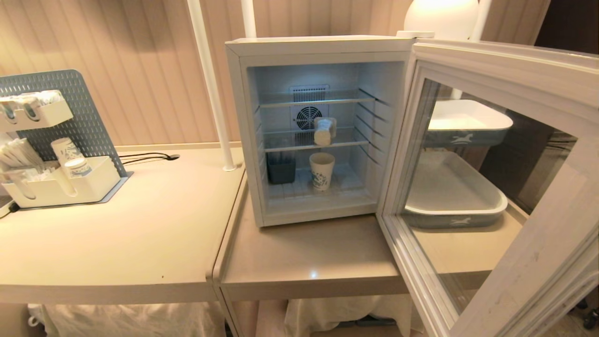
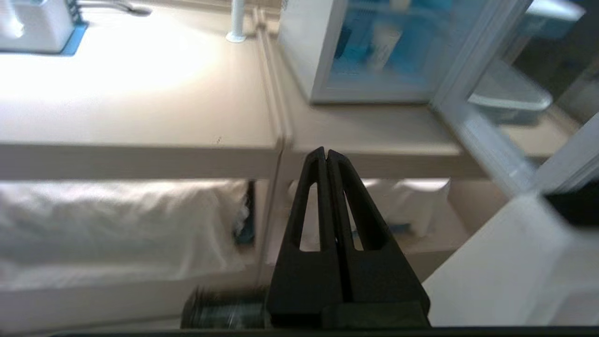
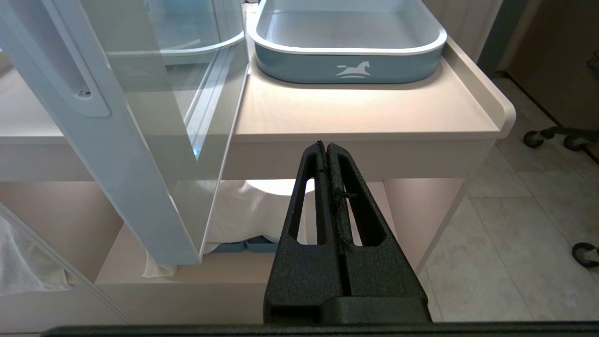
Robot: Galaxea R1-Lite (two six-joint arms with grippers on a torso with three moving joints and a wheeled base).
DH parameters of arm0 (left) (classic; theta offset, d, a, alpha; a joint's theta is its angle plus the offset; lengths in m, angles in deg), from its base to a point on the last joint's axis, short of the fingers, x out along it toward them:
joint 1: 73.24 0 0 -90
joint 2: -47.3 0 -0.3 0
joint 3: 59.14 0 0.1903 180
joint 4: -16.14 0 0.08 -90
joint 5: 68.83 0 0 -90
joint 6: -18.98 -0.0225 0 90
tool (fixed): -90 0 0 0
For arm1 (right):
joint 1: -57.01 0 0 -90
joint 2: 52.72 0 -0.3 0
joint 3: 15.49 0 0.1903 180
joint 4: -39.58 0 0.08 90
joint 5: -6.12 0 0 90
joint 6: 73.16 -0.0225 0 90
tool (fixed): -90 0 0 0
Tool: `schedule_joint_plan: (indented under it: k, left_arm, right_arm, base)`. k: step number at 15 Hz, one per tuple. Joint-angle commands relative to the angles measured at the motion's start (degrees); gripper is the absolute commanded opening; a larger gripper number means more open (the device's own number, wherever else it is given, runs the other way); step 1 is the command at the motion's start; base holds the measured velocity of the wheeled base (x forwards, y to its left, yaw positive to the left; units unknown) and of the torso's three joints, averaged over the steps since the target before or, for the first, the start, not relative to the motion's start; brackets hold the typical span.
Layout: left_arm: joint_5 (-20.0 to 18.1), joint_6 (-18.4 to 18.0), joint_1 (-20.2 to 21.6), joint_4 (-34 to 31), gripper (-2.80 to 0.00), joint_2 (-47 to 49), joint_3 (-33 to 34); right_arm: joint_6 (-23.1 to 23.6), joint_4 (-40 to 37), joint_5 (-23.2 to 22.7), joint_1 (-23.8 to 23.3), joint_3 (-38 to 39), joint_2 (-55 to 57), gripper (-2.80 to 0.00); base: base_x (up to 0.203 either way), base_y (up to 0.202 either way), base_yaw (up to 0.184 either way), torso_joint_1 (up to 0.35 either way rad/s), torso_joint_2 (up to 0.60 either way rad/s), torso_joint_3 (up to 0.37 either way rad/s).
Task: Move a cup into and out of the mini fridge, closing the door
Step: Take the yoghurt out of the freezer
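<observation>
The mini fridge (image 1: 243, 135) stands on the counter, lit inside, with its glass door (image 1: 514, 61) swung wide open to the right. A small white cup (image 1: 324, 130) rests on the middle wire shelf in front of the rear fan and seems to lie tilted. Below it, a taller blue-patterned paper cup (image 1: 322, 171) stands on the fridge floor. Neither arm shows in the head view. My left gripper (image 2: 326, 152) is shut and empty, low in front of the counter edge, facing the fridge (image 2: 304, 56). My right gripper (image 3: 325, 145) is shut and empty, beside the door's frame (image 3: 93, 117).
A dark bin (image 1: 281, 168) sits at the fridge floor's left. Two grey-blue trays (image 1: 456, 213) (image 1: 468, 124) lie behind the open door. An organizer (image 1: 61, 182) with paper cups stands on the left table. A white pole (image 1: 210, 84) rises left of the fridge.
</observation>
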Motion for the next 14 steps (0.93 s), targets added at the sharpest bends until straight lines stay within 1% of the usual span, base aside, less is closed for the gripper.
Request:
schedule_joint_plan:
  k: [1, 2, 3, 4, 5, 6, 7, 8, 9, 10, 11, 12, 14]
  left_arm:
    - [0.76, -1.74, 0.24, -6.57, -2.80, -5.58, 0.22]
    - [2.04, -2.05, 0.26, -5.75, -2.80, -5.57, 1.94]
    - [4.24, -2.19, 0.27, -1.56, -2.80, -5.56, 6.06]
    - [6.49, -2.66, 0.27, 4.83, -2.80, -5.56, 12.04]
    - [8.46, -4.27, 0.27, 14.34, -2.80, -5.57, 20.75]
    - [9.81, -7.02, 0.27, 25.50, -2.80, -5.52, 31.83]
    - [10.66, -9.35, 0.27, 35.05, -2.80, -5.52, 42.13]
    - [11.19, -10.39, 0.27, 39.83, -2.80, -5.53, 49.64]
    - [11.03, -11.09, 0.27, 43.52, -2.80, -5.54, 55.21]
    - [9.98, -12.10, 0.26, 47.40, -2.80, -5.56, 58.46]
    - [9.40, -12.95, 0.25, 50.74, -2.80, -5.59, 59.30]
    - [9.08, -14.02, 0.22, 53.83, -2.80, -5.61, 58.30]
    - [9.02, -14.10, 0.28, 54.00, -2.80, -5.62, 58.26]
  right_arm:
    - [0.06, -0.04, 0.02, 0.01, -0.01, 0.07, -2.80]
    - [-0.03, 0.05, 0.02, -0.06, -0.01, 0.07, -2.80]
    - [-0.03, 0.05, 0.02, 0.01, -0.01, 0.07, -2.80]
    - [-0.03, 0.05, 0.02, 0.01, -0.01, 0.07, -2.80]
    - [-0.09, 0.05, 0.02, -0.06, -0.01, 0.07, -2.80]
    - [-0.20, 0.05, 0.11, 0.01, -0.01, 0.07, -2.80]
    - [-0.29, 0.05, 0.20, -0.08, -0.01, 0.07, -2.80]
    - [-0.28, 0.05, 0.19, 0.01, -0.01, 0.07, -2.80]
    - [-0.20, 0.05, 0.11, 0.01, -0.01, 0.07, -2.80]
    - [-0.20, 0.05, 0.11, 0.01, -0.01, 0.07, -2.80]
    - [-0.20, -0.04, 0.11, 0.01, -0.01, 0.07, -2.80]
    - [-0.12, -0.04, 0.02, 0.01, -0.01, 0.07, -2.80]
    - [-0.12, -0.04, 0.11, 0.01, -0.01, 0.07, -2.80]
  base:
    - [0.000, 0.000, 0.000, 0.000, 0.00, 0.000]
    - [0.000, 0.000, 0.000, 0.000, 0.00, 0.000]
    - [0.000, 0.000, 0.000, 0.000, 0.00, 0.000]
    - [0.000, 0.000, 0.000, 0.000, 0.00, 0.000]
    - [0.000, 0.000, 0.000, 0.000, 0.00, 0.000]
    - [0.000, 0.000, 0.000, 0.000, 0.00, 0.000]
    - [0.000, 0.000, 0.000, 0.000, 0.00, 0.000]
    - [0.000, 0.000, 0.000, 0.000, 0.00, 0.000]
    - [0.000, 0.000, 0.000, 0.000, 0.00, 0.000]
    - [0.000, 0.000, 0.000, 0.000, 0.00, 0.000]
    - [0.000, 0.000, 0.000, 0.000, 0.00, 0.000]
    - [0.000, 0.000, 0.000, 0.000, 0.00, 0.000]
    - [0.000, 0.000, 0.000, 0.000, 0.00, 0.000]
